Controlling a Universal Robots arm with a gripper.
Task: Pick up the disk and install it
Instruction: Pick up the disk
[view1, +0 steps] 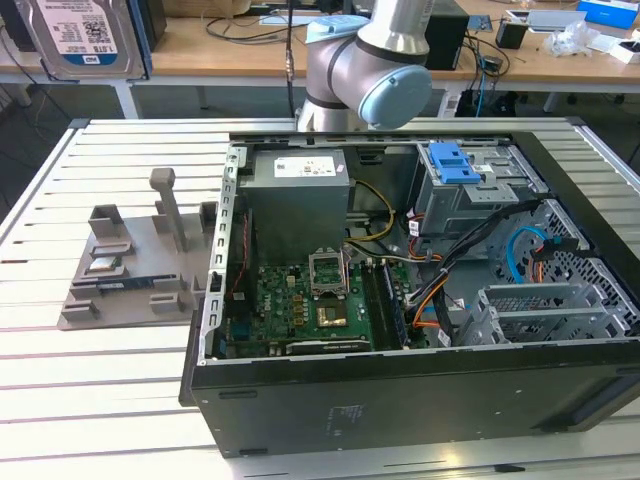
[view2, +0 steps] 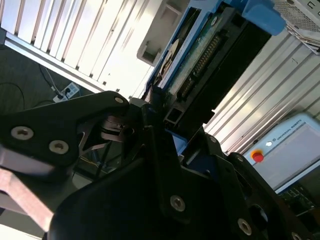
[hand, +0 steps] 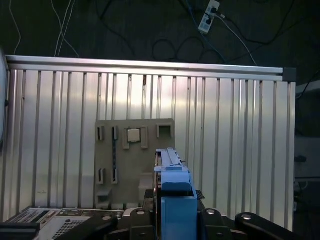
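Open computer case flat on slatted metal table. Inside: green motherboard, grey power supply beside it, blue bracket atop grey drive cage, orange and blue cables nearby. Grey fixture tray on table, exterior view's left of case. Wooden desk behind. Power strip on dark floor, first wrist view. Red button on grey pendant, second wrist view.
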